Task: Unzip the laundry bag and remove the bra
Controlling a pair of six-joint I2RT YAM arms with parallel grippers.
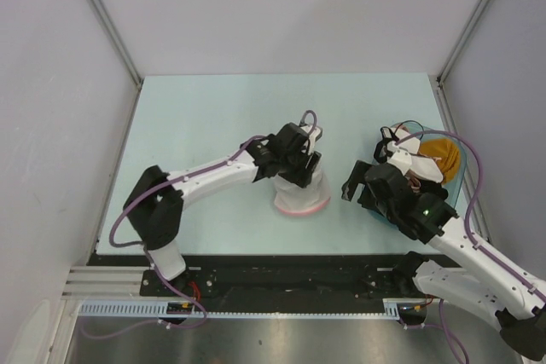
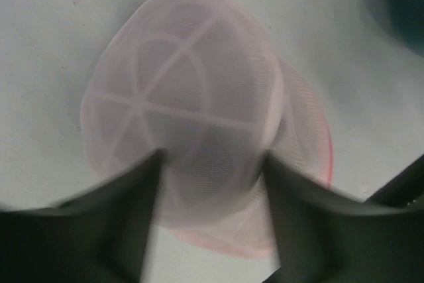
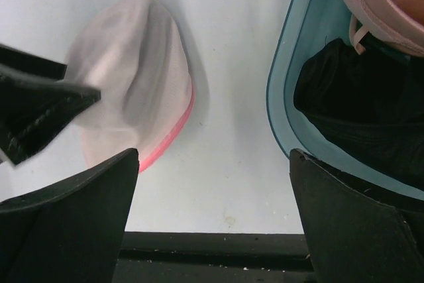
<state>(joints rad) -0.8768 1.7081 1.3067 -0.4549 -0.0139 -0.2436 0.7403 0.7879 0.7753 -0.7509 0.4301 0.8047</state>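
At mid-counter (image 1: 205, 117), laundry bag (image 1: 300, 197), white mesh dome up, pink rim down; left jaws on top, astride the dome, grasp or mere contact impossible to tell; right jaws released, holding nothing, between bag and teal basin (image 3: 281, 97).

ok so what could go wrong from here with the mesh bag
The left gripper straddles the soft dome of the laundry bag, not its pink rim: closing there may only squash the mesh or slip off. The open right gripper holds nothing, so the bag lies unbraced and a pull may drag it across the table.
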